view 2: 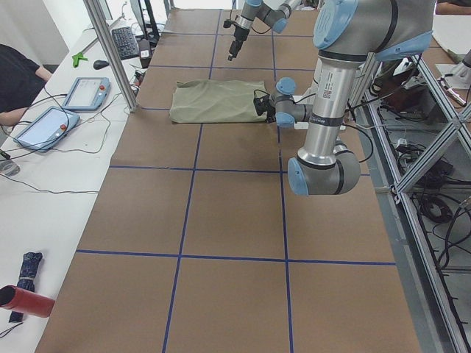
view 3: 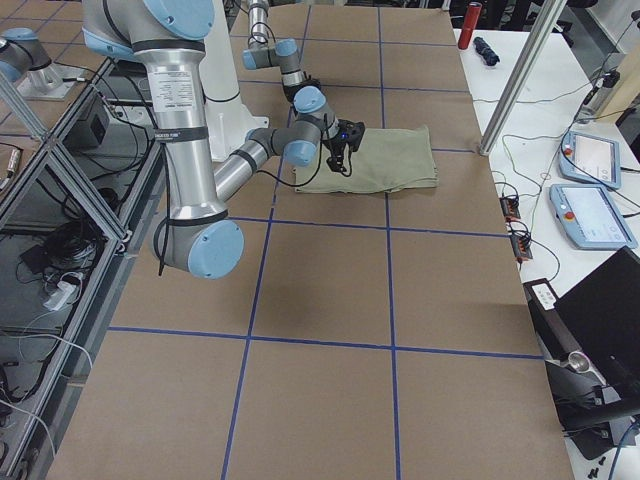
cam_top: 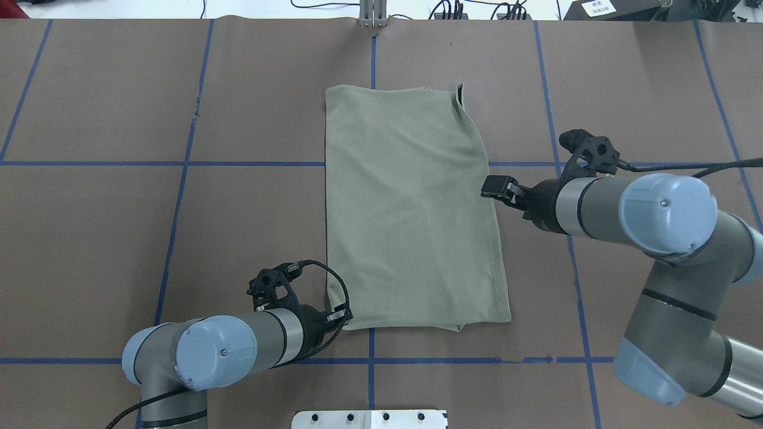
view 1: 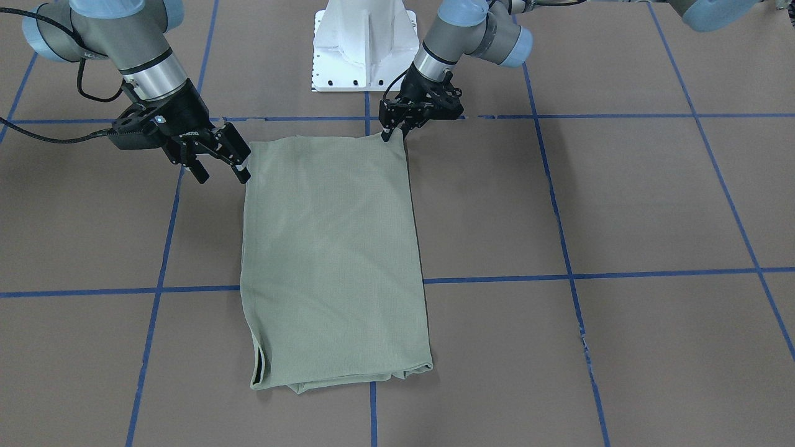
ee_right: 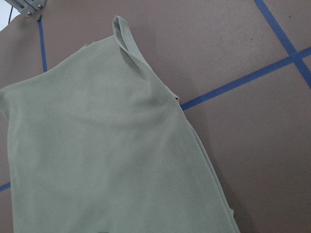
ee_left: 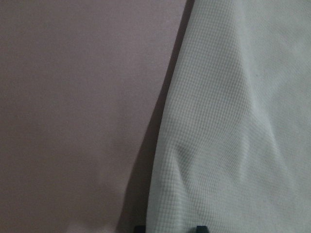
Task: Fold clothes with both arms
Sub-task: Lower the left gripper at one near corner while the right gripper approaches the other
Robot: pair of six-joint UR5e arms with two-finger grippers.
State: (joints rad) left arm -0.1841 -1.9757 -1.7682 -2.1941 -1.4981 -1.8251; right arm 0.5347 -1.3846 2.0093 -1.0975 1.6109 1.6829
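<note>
Brown papered table [cam_top: 119, 238], blue-taped grid: shirt [cam_top: 411, 208] centred, folded to narrow rectangle; crosswise folds apparently outstanding. Left gripper [view 1: 387, 133] jaws narrow, pinching its robot-side corner; right gripper [view 1: 222, 175] jaws wide, empty, at the other robot-side corner

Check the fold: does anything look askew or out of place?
Yes. The shirt is not a neat rectangle: its right edge slants outward toward the near end, and at the far right corner a flap curls over instead of lying flat.
</note>
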